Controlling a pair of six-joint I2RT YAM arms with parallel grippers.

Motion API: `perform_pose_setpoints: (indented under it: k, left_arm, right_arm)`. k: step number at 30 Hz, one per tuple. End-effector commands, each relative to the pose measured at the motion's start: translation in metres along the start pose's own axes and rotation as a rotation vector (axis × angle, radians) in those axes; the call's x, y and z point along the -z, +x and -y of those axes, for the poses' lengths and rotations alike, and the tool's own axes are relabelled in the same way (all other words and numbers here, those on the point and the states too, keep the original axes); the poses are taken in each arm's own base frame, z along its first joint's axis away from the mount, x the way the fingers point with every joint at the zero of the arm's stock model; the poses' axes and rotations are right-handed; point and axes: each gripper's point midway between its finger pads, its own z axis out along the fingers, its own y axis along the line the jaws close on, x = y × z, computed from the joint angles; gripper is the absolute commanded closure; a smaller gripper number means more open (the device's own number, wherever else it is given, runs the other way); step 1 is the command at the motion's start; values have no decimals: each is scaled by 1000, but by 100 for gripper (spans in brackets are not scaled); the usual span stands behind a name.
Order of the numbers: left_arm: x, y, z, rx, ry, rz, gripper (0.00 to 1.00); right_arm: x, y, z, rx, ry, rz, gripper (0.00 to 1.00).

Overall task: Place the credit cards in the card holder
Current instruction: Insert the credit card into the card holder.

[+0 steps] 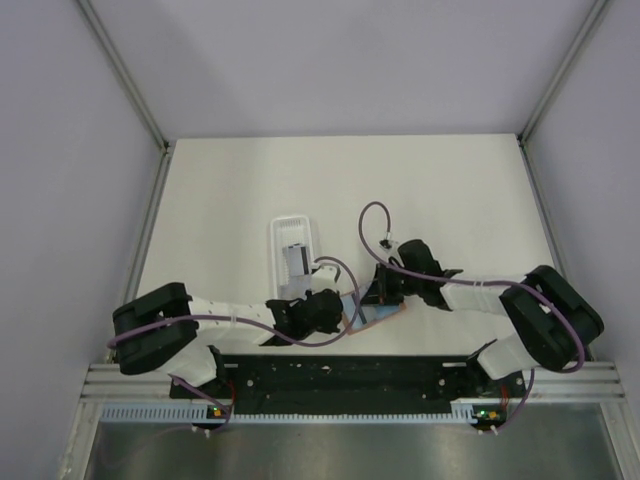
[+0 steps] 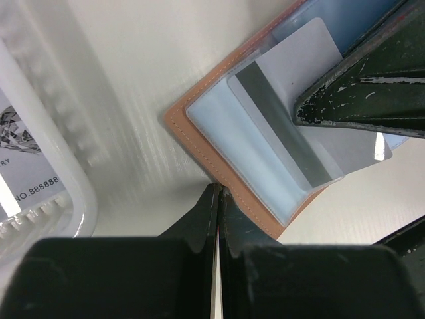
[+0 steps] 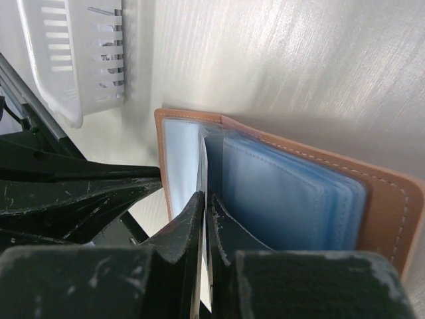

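The card holder lies open on the table, orange-brown outside with pale blue sleeves. A grey credit card with a dark stripe sits partly inside a clear sleeve. My right gripper is shut on that card's outer end; its fingers show in the left wrist view. My left gripper is shut, its tips on the card holder's left edge, seemingly pinching it. Both grippers meet over the holder in the top view, left and right.
A long white plastic tray stands just beyond the left gripper, also in the wrist views. It holds at least one more card. The table's near edge and arm bases lie close in front of the holder.
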Motion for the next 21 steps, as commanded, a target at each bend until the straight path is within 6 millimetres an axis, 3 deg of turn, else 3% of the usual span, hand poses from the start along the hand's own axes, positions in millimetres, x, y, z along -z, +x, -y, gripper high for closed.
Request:
perform_pose_setpoints:
  k: [1, 7, 9, 21]
  left_arm:
    - [-6, 10, 1, -6, 1, -36, 100]
    - [-6, 10, 0, -8, -2, -36, 100]
    - [-6, 10, 1, -6, 1, -36, 100]
    - [-7, 9, 2, -10, 7, -34, 100]
  right_arm:
    - [0, 18, 1, 51, 36, -91, 92]
    - [18, 9, 2, 96, 121, -68, 72]
    - [24, 4, 0, 113, 140, -51, 60]
    - [44, -10, 8, 146, 255, 0, 54]
